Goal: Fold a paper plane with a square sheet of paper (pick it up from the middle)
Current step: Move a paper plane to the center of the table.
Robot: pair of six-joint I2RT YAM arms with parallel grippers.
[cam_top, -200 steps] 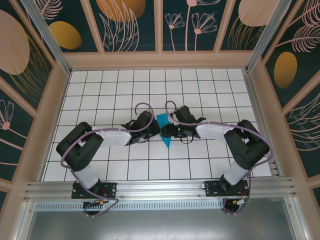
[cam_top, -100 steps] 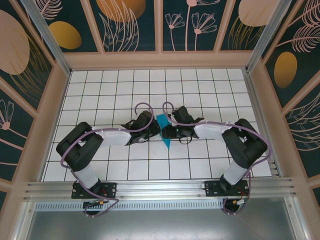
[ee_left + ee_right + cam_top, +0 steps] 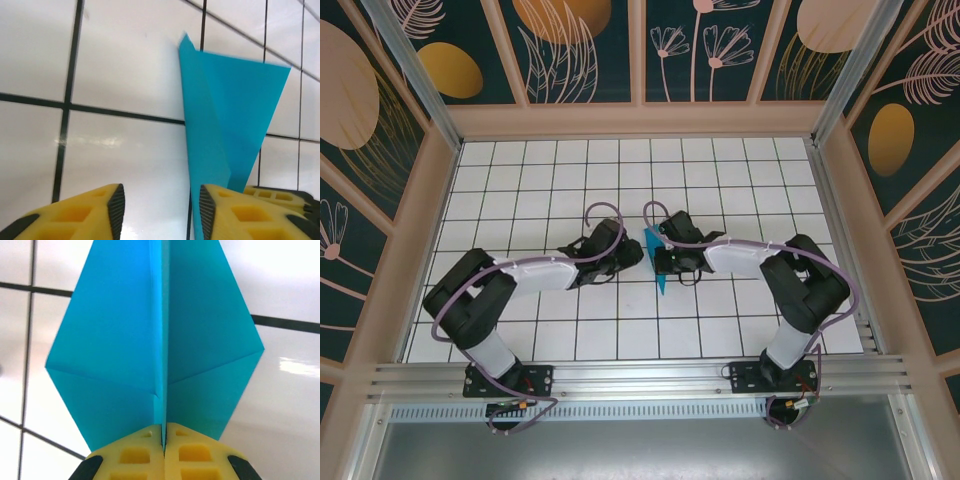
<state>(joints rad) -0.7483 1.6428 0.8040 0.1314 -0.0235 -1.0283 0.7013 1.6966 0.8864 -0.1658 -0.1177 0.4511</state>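
My right pincer (image 3: 163, 432) sits at the bottom of my view, its two yellow fingers (image 3: 135, 455) pressed tight together with the centre crease (image 3: 163, 315) of the teal-blue paper plane (image 3: 115, 340) nipped between them. From that crease the paper spreads to both sides in a kite shape, widest about midway up my view and narrowing toward the top. Under it lies the white tiled table (image 3: 280, 280), crossed by dark grid lines (image 3: 285, 323).
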